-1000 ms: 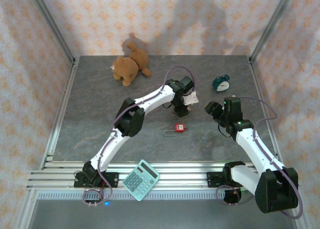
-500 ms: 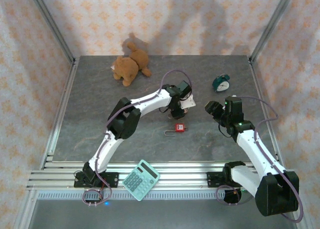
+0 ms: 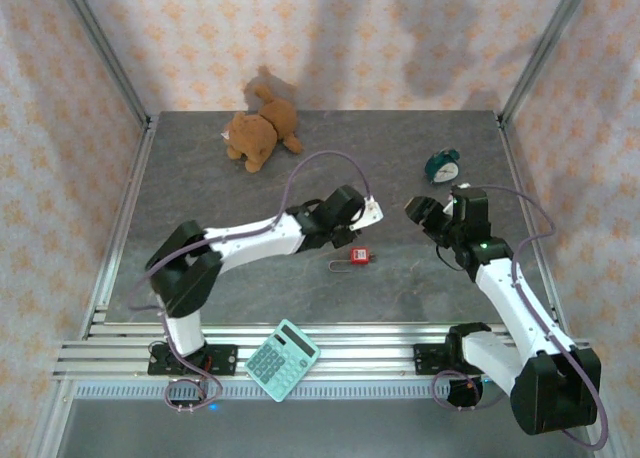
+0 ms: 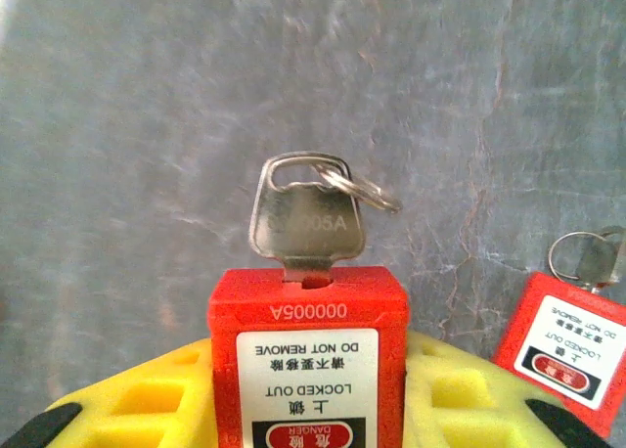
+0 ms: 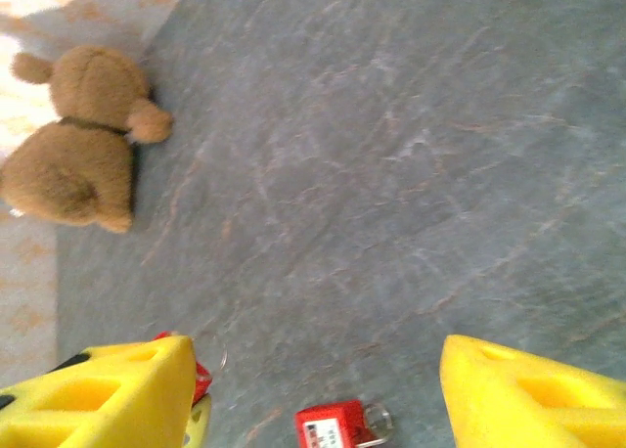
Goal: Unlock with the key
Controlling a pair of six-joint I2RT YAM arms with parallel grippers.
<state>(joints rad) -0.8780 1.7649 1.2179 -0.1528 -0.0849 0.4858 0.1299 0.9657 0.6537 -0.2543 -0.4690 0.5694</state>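
Right now our left pincer [image 4: 308,365] is clamped on a red padlock [image 4: 308,306]. The lock's body is wedged upright between the two yellow fingers [image 4: 137,404], and its label reads upside down to the wrist camera. A silver key [image 4: 306,223] sits in the end of the lock that points away from the pincer, and a split ring [image 4: 367,189] hangs through the key's bow. This lock is lifted clear of the grey table [image 4: 147,125].

A second red padlock [image 3: 358,255] lies flat on the table just beside the left pincer, on the side nearer the arm bases. Its thin shackle [image 3: 340,266] points toward the left arm.

Our right pincer [image 5: 318,355] stands open, its yellow fingers [image 5: 533,399] wide apart with nothing between them. It hangs over the table near both locks, on their right.

Well apart from all this, we see a brown teddy bear [image 3: 260,133] at the far edge, a green alarm clock [image 3: 443,165] at the far right, and a calculator [image 3: 283,359] on the rails between the arm bases.
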